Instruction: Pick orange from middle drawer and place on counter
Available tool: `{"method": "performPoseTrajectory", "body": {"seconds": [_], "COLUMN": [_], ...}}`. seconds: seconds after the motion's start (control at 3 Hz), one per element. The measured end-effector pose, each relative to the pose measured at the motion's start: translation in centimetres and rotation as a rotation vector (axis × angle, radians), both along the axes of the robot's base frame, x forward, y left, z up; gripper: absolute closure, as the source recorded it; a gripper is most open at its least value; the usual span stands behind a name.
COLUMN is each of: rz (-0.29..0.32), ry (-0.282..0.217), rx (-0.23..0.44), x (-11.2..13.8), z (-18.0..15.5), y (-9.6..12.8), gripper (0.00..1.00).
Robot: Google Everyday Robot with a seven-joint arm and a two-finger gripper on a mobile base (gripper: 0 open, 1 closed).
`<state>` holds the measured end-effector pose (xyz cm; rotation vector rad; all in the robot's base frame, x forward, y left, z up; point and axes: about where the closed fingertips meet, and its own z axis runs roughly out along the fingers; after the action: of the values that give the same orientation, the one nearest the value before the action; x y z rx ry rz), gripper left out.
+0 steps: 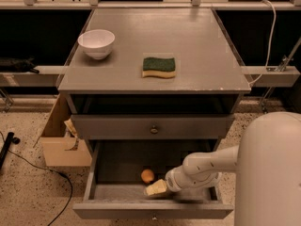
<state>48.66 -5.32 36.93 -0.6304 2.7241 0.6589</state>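
Orange: small round orange-yellow fruit [147, 175], on the drawer floor, lower centre of frame.
Drawer: wide deep grey drawer box [94, 192], pulled out along the bottom edge.
Gripper: pale-tipped gripper [155, 188] on a white arm [207, 166], inside the drawer, just below-right of the fruit; apart or together, cannot tell.
Counter: large flat grey cabinet top [202, 55], upper centre, bearing a round white bowl [96, 43] and a green-and-yellow rectangular sponge [159, 67].

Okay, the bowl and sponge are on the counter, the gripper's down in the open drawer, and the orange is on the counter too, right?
Not quite. The camera view shows the orange inside the open middle drawer, just beside the gripper. The bowl and sponge are on the counter, as you said.
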Motion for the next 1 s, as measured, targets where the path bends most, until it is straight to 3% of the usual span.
{"method": "performPoseTrajectory", "body": {"seconds": [0.33,1.0], "rz": [0.009,0.093], "ry": [-0.013,-0.089], "rx": [-0.007,-0.052], "x": [0.2,0.9], "z": [0.7,2.0], "y": [0.7,6.1], "gripper": [0.0,0.0]}}
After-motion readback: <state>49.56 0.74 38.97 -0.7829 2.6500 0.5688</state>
